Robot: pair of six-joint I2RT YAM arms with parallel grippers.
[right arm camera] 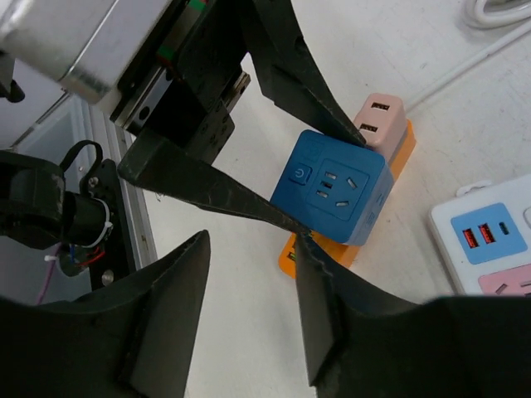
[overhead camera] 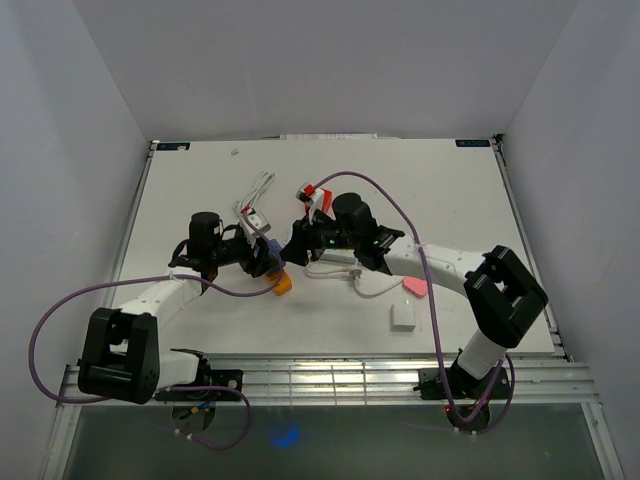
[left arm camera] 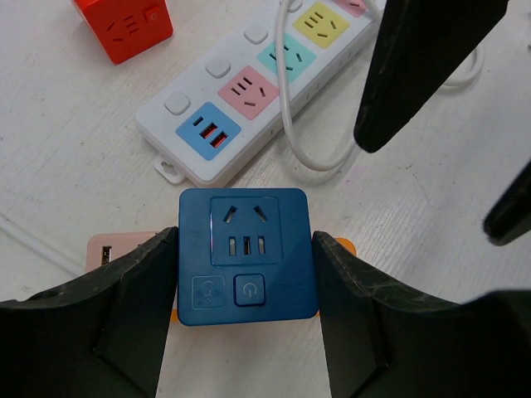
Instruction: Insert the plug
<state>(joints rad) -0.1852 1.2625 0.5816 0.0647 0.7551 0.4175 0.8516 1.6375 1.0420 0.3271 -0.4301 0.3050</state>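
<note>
Left wrist view: left gripper point(left arm camera: 245, 249) clamped on the blue cube socket point(left arm camera: 246, 203) at lower centre, with the white power strip point(left arm camera: 166, 133) just above. Right wrist view: right gripper point(right arm camera: 253, 249) fingers apart, holding nothing, the cube at centre-right.

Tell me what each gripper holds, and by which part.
The left gripper grips the blue cube socket by two opposite side faces. The right gripper is open and holds nothing.
</note>
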